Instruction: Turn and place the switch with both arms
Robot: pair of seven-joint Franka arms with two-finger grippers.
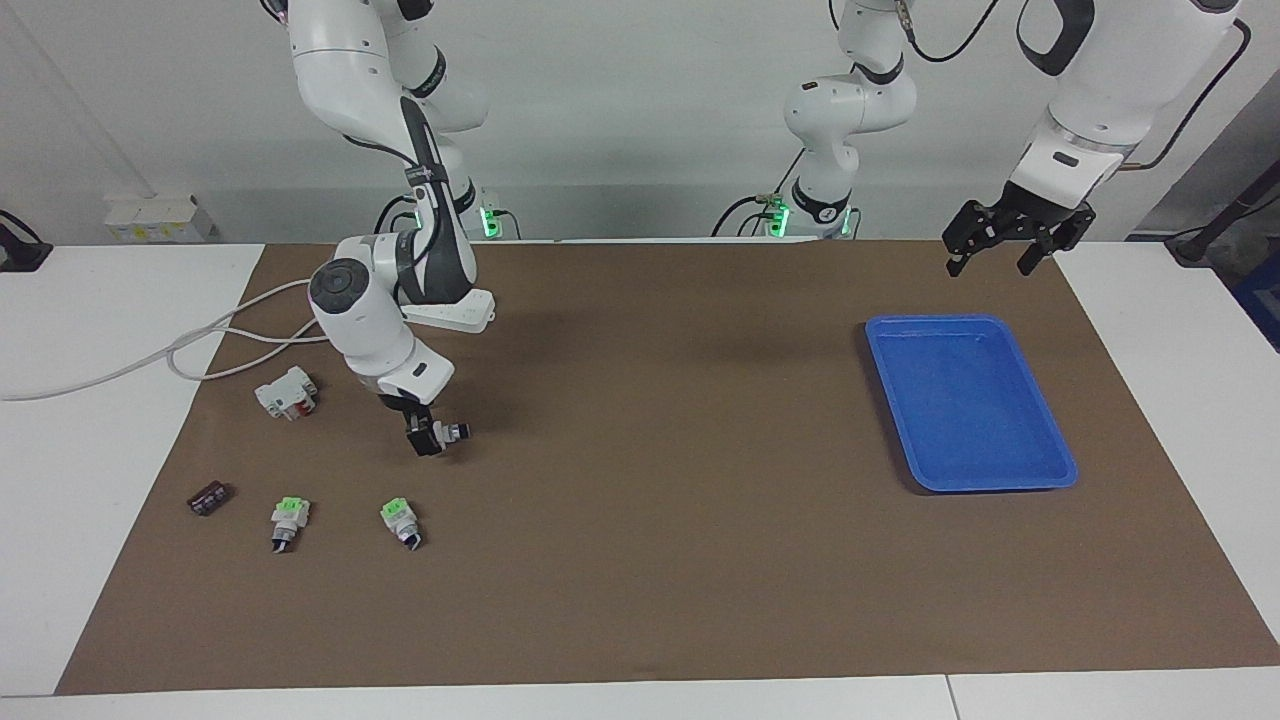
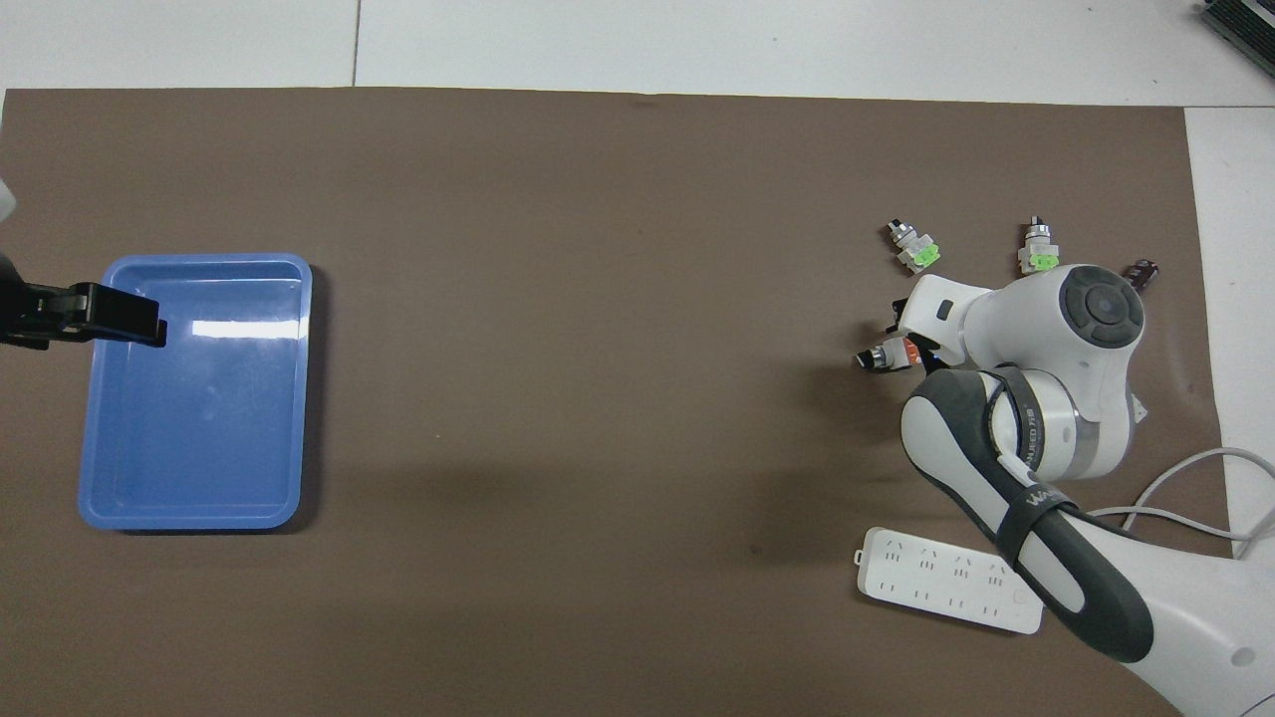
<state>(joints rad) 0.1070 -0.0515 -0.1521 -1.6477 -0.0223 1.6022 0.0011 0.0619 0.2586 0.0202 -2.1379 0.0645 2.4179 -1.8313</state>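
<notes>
The right pincer (image 1: 427, 440) is open around the switch (image 1: 452, 432) with the orange-and-white body, still resting on the brown surface (image 1: 660, 520); light, rigid, probably slippery at the knob. The left pincer (image 1: 1010, 243) waits spread wide above the blue tray (image 1: 1040, 470)

- Arms: two. The right arm (image 1: 370, 300) is at the table's right-arm end; the left arm (image 1: 1090, 110) is up over the left-arm end.
- Grippers: two, the right gripper (image 1: 428, 440) and the left gripper (image 1: 1005, 240).
- Orange-and-white switch (image 1: 452, 432): one.
- Green-topped switches: two, one (image 1: 287, 520) beside the other (image 1: 400, 520), farther from the robots than the orange one.
- White block (image 1: 287, 392) with red lever: one.
- Small dark part (image 1: 207, 497): one, near the mat's edge.
- Blue tray (image 1: 1050, 450): one.
- Power strip (image 2: 946, 593): one, with one white cable (image 1: 150, 355).
- Brown mat (image 1: 650, 550): one.
</notes>
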